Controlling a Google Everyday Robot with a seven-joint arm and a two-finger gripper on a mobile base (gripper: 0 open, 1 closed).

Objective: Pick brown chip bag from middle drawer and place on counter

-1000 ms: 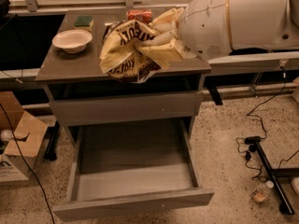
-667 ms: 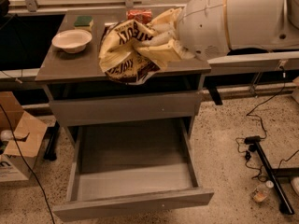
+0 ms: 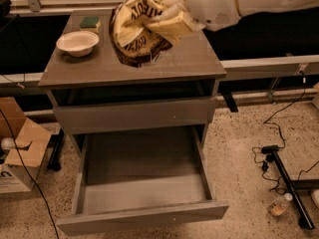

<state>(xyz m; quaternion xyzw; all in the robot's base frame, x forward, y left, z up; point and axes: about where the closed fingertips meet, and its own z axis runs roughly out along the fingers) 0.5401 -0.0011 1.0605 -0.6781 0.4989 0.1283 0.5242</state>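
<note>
The brown chip bag (image 3: 138, 31), dark brown and pale yellow and crumpled, hangs over the counter (image 3: 192, 59) near its middle, its lower end clear above the surface. My gripper (image 3: 168, 15) comes in from the upper right on the white arm and is shut on the bag's upper right part. The middle drawer (image 3: 144, 171) is pulled out below the cabinet front, and its long grey tray shows nothing inside.
A white bowl (image 3: 77, 42) and a green sponge (image 3: 90, 22) sit on the counter's left side. A cardboard box (image 3: 20, 151) stands on the floor at the left. A black stand and cables (image 3: 281, 176) lie on the floor at the right.
The gripper and the bag have moved up and back, from over the counter's front edge to over its middle. The drawer and the bowl have not moved.
</note>
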